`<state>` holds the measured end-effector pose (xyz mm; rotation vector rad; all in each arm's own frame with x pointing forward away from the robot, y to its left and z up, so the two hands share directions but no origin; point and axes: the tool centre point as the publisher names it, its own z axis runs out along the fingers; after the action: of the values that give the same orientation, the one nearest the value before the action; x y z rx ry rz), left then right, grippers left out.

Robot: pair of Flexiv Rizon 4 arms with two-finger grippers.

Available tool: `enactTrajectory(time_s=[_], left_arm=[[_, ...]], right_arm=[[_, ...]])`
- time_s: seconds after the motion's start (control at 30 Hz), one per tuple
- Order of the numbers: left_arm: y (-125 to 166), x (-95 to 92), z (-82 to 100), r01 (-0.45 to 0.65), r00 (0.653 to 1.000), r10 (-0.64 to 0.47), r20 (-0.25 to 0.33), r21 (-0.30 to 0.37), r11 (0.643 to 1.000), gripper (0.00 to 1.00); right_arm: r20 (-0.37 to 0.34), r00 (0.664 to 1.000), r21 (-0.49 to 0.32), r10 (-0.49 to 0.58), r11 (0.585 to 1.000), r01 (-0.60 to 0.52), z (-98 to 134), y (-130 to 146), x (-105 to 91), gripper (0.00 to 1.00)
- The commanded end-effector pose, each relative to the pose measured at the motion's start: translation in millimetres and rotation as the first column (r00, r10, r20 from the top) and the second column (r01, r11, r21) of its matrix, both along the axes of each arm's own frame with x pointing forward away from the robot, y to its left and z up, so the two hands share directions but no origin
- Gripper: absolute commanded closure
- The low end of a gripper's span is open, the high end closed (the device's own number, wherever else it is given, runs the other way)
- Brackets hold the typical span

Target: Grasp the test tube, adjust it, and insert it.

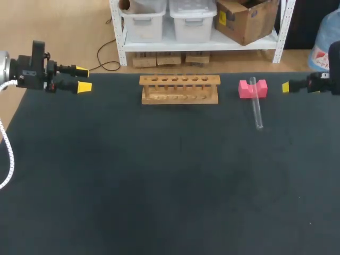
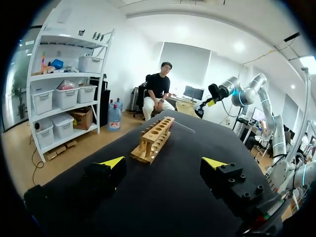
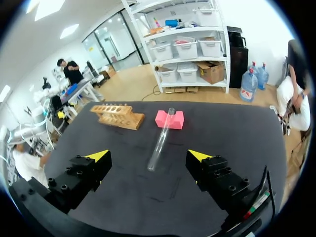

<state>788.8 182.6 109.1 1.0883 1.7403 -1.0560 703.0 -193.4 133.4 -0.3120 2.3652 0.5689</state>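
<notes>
A clear glass test tube [image 1: 256,104] lies with its far end propped on a pink block [image 1: 252,88], its near end on the black table. A wooden test tube rack [image 1: 179,88] with a row of holes stands at the back middle. My right gripper [image 1: 285,87] hovers open just right of the pink block; in its wrist view the gripper [image 3: 150,157] has the tube [image 3: 161,139] ahead of it, between the lines of its fingers. My left gripper [image 1: 83,78] is open at the far left, well away from the rack [image 2: 153,138].
The black table [image 1: 159,180] stretches wide in front of the rack and tube. A white cable [image 1: 6,154] hangs from my left arm over the table's left edge. My right arm [image 2: 232,92] shows far off in the left wrist view.
</notes>
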Motion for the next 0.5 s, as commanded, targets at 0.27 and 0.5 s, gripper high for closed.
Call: enactTrajectory(time_s=[0.27, 0.5], left_arm=[[0.5, 0.0, -0.9, 0.0, 1.0, 0.0, 0.003, -0.002, 1.0, 0.0], [0.5, 0.0, -0.9, 0.0, 1.0, 0.0, 0.003, -0.002, 1.0, 0.0]], right_arm=[[0.04, 0.994, -0.202, -0.106, 0.973, 0.112, -10.9, 16.6, 23.5, 0.0], [0.13, 0.982, -0.212, -0.137, 0.964, 0.163, -23.0, 28.2, 38.0, 0.0]])
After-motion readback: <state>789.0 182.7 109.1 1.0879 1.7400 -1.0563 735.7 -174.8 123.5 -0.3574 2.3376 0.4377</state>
